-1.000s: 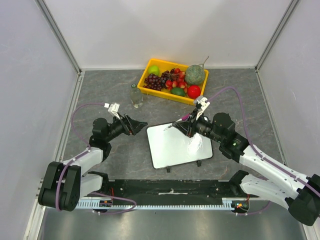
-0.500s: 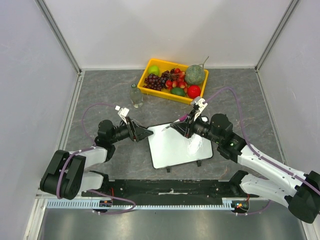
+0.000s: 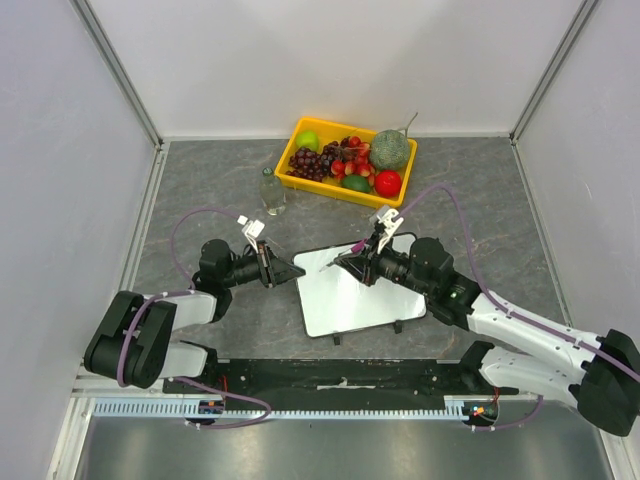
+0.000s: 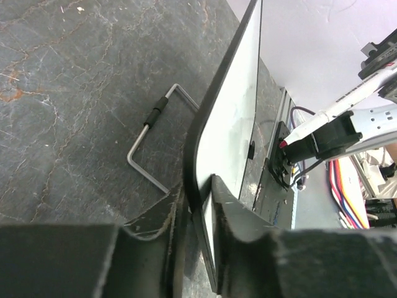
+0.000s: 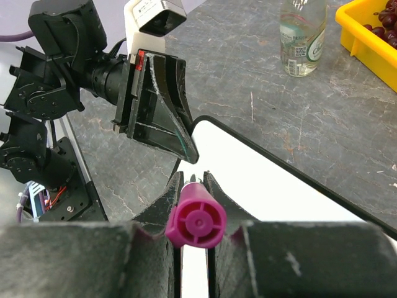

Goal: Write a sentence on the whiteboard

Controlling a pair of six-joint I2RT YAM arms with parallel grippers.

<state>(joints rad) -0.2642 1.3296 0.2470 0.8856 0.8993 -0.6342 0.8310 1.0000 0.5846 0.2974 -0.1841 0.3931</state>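
Observation:
The whiteboard [image 3: 355, 295] stands propped at a slant on the grey table, its white face [image 5: 279, 186] blank; no sentence shows on it. My left gripper [image 3: 292, 270] is at the board's far left corner, with its jaws closed over the black rim [image 4: 197, 189]. My right gripper [image 3: 347, 262] hovers over the board's upper left part, shut on a magenta marker [image 5: 195, 220]. The marker [image 4: 322, 121] slants down, its tip a little above the board near the left gripper [image 5: 158, 105]. A bent wire foot [image 4: 152, 146] sticks out under the board.
A yellow tray [image 3: 292, 178] of fruit stands at the back, behind the board. A small clear bottle [image 3: 271, 192] stands upright to the tray's left and shows in the right wrist view [image 5: 302, 31]. A black rail [image 3: 340, 375] runs along the near edge.
My left gripper moved right to the board's corner and closed on its rim. My right gripper with the marker shifted left and slightly nearer over the board.

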